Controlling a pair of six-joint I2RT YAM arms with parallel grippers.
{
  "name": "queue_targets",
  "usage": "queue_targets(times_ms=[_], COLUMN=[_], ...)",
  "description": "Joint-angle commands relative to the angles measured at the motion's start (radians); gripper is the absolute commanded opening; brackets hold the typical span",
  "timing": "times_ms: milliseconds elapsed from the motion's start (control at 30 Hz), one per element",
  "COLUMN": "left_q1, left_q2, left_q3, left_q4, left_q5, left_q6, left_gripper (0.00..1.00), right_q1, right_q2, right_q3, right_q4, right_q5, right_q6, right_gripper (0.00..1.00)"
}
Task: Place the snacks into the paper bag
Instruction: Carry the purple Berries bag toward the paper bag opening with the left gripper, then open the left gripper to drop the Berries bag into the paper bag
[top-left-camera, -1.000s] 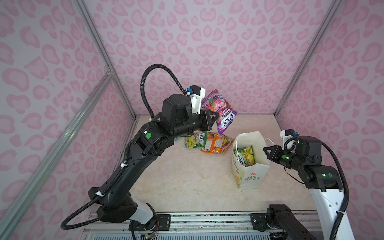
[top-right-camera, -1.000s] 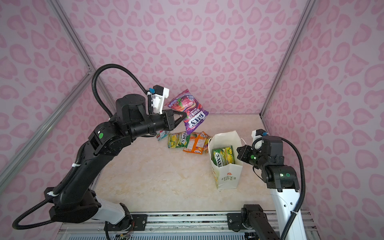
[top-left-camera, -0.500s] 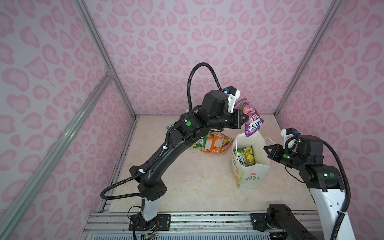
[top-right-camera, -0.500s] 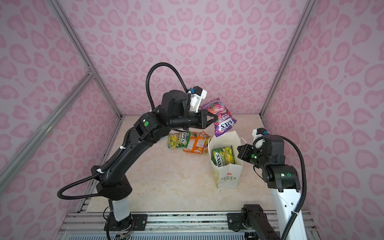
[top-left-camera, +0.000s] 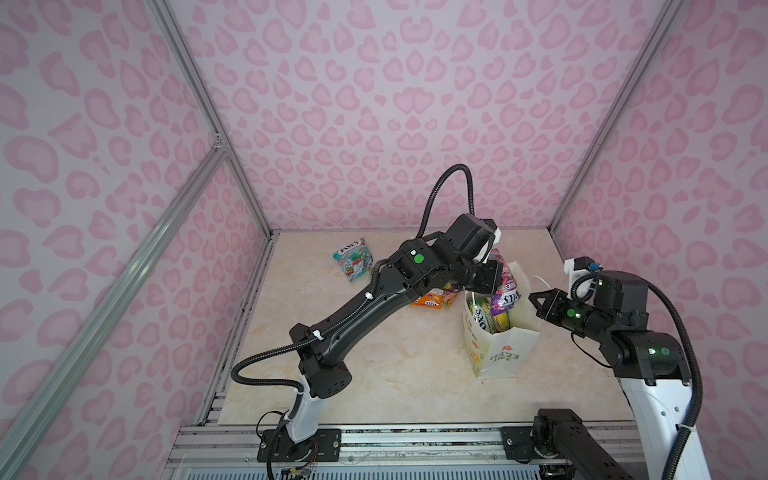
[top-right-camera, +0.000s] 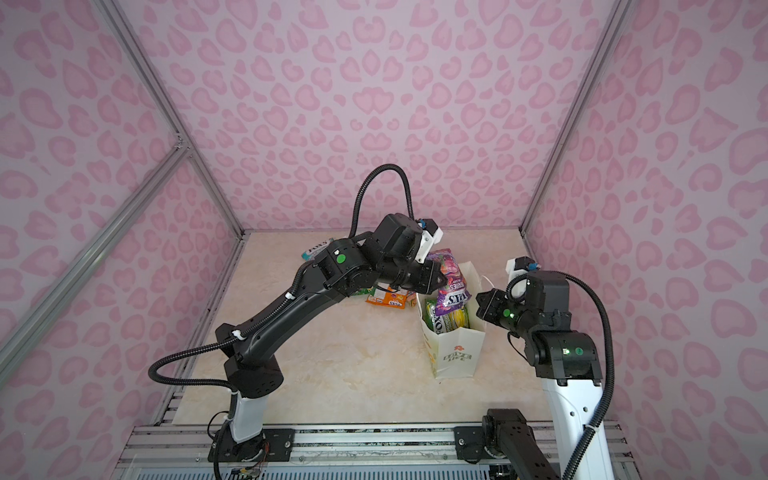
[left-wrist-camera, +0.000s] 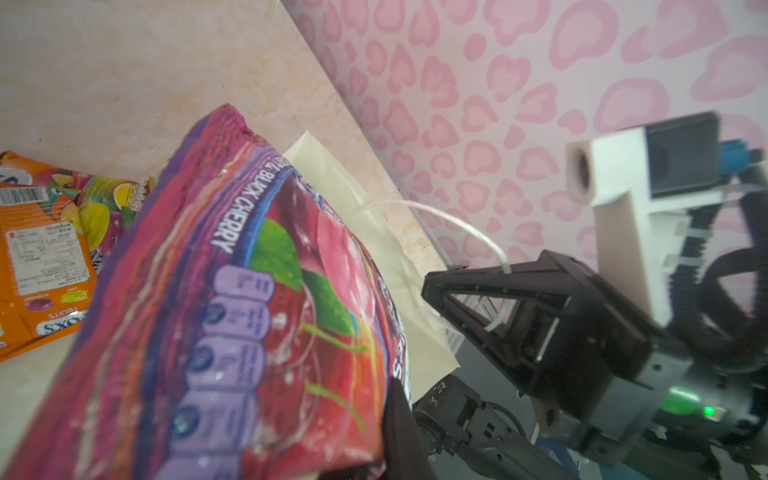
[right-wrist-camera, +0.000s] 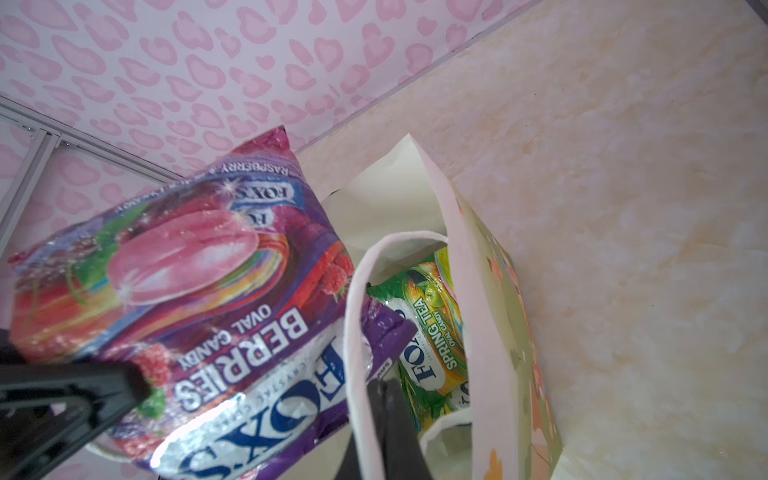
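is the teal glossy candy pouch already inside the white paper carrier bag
No, the teal glossy candy pouch lies flat on the beige tabletop near the back wall, well apart from the white paper carrier bag.

Worktop (top-left-camera: 395, 374) is beige, marble-look. Directly on it: white paper bag (top-left-camera: 505, 353) standing upright, right of centre. Orange pouch (top-left-camera: 428, 300) lies flat just left of the bag, partly hidden, with a green-yellow pouch (top-right-camera: 366, 292) edge beside it. Teal pouch (top-left-camera: 353, 259) lies flat, well apart, toward the back-left.
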Motion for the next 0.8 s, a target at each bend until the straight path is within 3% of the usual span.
queue_targets(times_ms=[0,467,767], left_q1=[-0.017,-0.024,-0.023], left_q2=[-0.001,0.109,0.163], left_q3=[-0.030,-0.012,0.021], left_q4=[-0.032,-0.073,-0.068], left_q5=[-0.023,0.021,-0.010], left_q6=[0.043,0.057,0.034], left_gripper=[0.03,0.03,0.07], right_q1=[-0.001,-0.002,-0.003], right_q2=[-0.001,-0.006,-0.007], right_q3=[0.004,-0.011,-0.017], right_q4=[-0.006,-0.001,0.004], right_q5=[0.010,0.001,-0.004], right_q6=[-0.012,-0.008,-0.006], right_gripper=[0.00,0.00,0.00])
